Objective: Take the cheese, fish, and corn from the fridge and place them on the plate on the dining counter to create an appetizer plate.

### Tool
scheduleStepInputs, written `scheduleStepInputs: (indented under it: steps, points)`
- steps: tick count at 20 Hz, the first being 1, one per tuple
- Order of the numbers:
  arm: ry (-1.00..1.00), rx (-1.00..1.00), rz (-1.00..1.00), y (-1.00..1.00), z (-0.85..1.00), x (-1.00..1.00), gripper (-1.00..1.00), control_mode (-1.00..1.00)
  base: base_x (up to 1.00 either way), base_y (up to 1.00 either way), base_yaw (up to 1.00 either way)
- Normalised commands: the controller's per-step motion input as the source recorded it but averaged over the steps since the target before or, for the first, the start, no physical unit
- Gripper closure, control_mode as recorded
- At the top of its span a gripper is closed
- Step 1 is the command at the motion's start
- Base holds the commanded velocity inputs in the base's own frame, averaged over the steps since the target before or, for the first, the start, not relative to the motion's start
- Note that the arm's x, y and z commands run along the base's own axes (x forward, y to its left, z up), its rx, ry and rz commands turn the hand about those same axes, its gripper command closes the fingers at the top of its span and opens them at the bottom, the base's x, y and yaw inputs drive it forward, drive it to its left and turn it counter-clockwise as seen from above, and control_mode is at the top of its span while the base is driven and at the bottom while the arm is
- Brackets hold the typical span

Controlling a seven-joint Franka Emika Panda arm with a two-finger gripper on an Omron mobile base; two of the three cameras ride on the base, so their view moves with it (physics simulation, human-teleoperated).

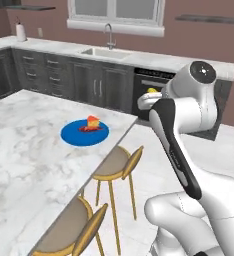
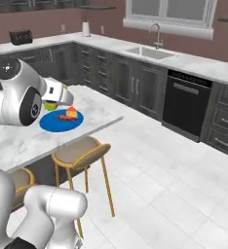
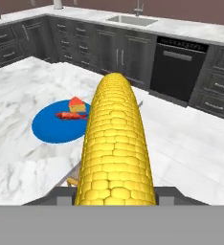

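A: We have the corn (image 3: pixel 116 148) pinched lengthwise in the pincer (image 3: pixel 115 198), plate (image 3: pixel 49 131) ahead-left below it.

B: We judge the cob stiff, light, round; mid-cob grip resists rolling.

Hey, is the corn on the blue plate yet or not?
Not yet. In the hand view the corn sits in the gripper, off the plate, which holds only the cheese and fish.
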Motion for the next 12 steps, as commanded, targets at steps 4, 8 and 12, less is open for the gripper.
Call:
scheduleStepInputs:
  steps: [4,8,12]
  points:
    - [0.0,0.0,0.0,0.0,0.0,0.0,1.0,1.0,1.0,-0.34,0.6]
    - [0.0,0.0,0.0,0.0,0.0,0.0,1.0,1.0,1.0,-0.26,0.68]
    - [0.0,0.0,0.0,0.0,0.0,0.0,1.0,1.0,1.0,-0.2,0.71]
